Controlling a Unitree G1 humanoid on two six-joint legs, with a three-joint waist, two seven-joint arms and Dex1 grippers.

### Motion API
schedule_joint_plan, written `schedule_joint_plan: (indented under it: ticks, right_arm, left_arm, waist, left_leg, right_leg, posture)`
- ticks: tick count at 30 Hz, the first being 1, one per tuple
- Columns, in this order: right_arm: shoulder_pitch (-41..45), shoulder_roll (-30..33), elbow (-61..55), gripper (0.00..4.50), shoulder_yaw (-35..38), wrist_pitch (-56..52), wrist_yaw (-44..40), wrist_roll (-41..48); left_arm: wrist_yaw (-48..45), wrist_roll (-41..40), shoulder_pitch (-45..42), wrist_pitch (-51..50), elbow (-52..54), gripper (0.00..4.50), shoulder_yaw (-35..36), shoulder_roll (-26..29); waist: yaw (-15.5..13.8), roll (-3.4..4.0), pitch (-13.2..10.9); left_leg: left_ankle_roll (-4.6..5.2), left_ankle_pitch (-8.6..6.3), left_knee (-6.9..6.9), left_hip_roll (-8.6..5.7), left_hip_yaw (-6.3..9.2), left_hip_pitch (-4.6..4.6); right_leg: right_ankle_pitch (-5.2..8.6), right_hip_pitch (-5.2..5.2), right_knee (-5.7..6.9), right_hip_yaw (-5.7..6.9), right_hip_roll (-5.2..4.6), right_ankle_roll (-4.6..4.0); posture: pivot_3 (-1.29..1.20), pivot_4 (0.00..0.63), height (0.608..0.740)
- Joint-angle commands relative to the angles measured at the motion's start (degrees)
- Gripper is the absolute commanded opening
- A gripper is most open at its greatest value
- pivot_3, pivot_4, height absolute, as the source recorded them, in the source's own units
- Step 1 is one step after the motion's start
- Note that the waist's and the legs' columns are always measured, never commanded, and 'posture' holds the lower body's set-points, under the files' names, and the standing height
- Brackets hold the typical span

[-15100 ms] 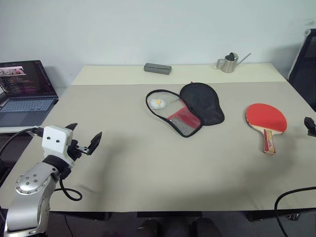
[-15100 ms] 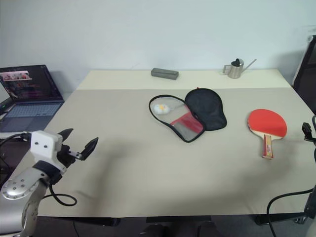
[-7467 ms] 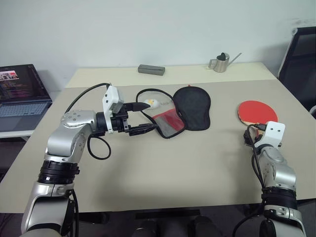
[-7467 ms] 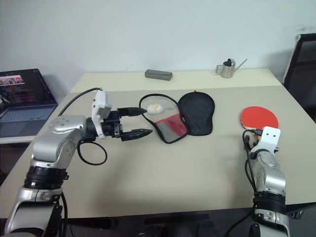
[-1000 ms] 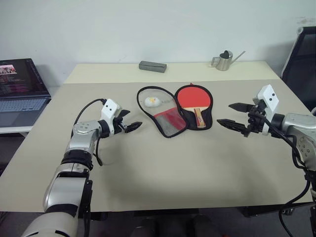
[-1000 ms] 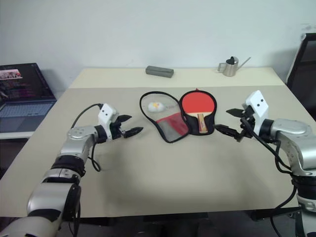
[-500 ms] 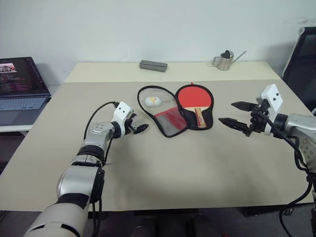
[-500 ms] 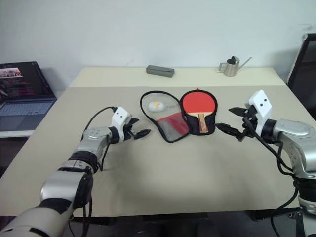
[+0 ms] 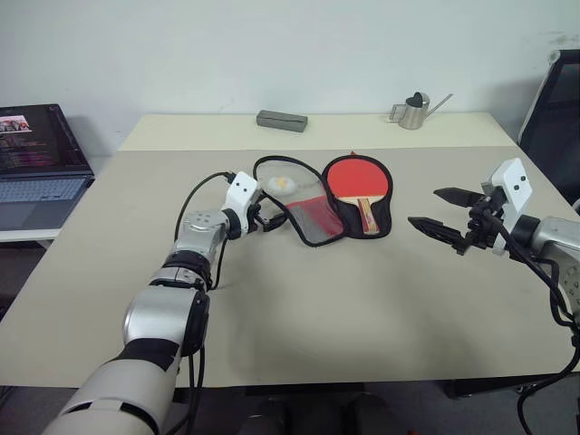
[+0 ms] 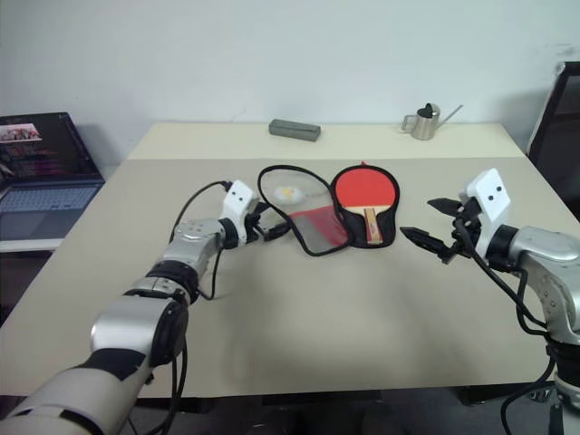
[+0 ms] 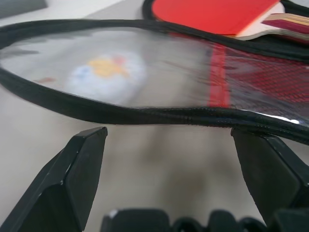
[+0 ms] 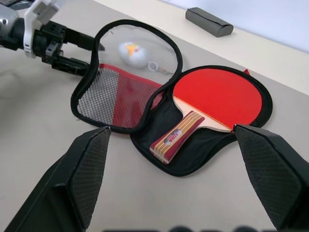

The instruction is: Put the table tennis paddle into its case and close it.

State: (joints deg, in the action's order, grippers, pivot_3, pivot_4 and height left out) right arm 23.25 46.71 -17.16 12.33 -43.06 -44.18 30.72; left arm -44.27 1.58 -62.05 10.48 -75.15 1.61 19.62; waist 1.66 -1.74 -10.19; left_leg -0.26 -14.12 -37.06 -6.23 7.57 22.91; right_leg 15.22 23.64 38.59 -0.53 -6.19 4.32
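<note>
Laptop [image 9: 41, 159] sits far left of the case, off the main surface [image 9: 299, 308]. Left claw [image 9: 268, 217] is spread wide and empty, fingers right at the black trim of the case's open flap, one finger left and one right, both tips just below the rim as seen from the left wrist view; can't tell if it touches. The case [image 9: 313, 204] lies unzipped and flat, mesh-pocket flap on the left, black-lined half on the right. White-yellow zipper charm [image 9: 279, 184] rests under the flap's clear window. The table tennis paddle [image 9: 359, 181] lies inside the lined half, red face up, handle toward the near edge. Grey box [image 9: 282, 120] and small metal watering can [image 9: 412, 110] stand behind the case, well apart. Right claw [image 9: 450, 211] hovers right of the case, spread, empty.

Risk: thin floppy rim could slip out of the pinch; dragging the flap could shift the whole case and nudge the paddle out; the charm could get trapped under the folded flap.
</note>
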Motion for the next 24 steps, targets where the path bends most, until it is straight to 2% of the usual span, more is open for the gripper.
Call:
schedule_joint_plan:
  ticks: [1,18,24]
  right_arm:
    - [-0.53,0.41,-2.77,4.45,3.02,0.31,1.05,1.14]
    - [-6.86,0.12,-10.86,4.45,7.74,-3.83,5.97,5.29]
    - [-11.68,0.03,-18.11,4.45,12.8,-8.39,10.09,9.37]
  left_arm:
    - [0.33,0.48,-1.42,0.63,0.1,4.5,0.46,-0.35]
    - [3.0,2.85,-11.22,0.68,-1.55,4.5,0.4,-8.69]
    - [3.22,4.67,-12.27,0.55,-2.11,4.5,-0.37,-14.33]
  waist:
    - [0.0,0.0,0.0]
    - [-0.21,-0.07,-0.04]
    - [-0.59,-0.09,-0.05]
  left_leg:
    - [0.0,0.0,0.0,0.0,0.0,0.0]
    - [-0.04,0.03,-0.03,-0.01,-0.02,0.01]
    - [-0.03,0.02,-0.05,-0.02,0.0,0.02]
  right_leg:
    - [0.0,0.0,0.0,0.0,0.0,0.0]
    - [-0.01,-0.03,0.01,0.02,-0.01,0.03]
    - [-0.01,-0.07,0.0,0.05,-0.02,0.04]
  posture:
    - [0.0,0.15,0.74]
    - [0.0,0.15,0.74]
    - [0.0,0.15,0.74]
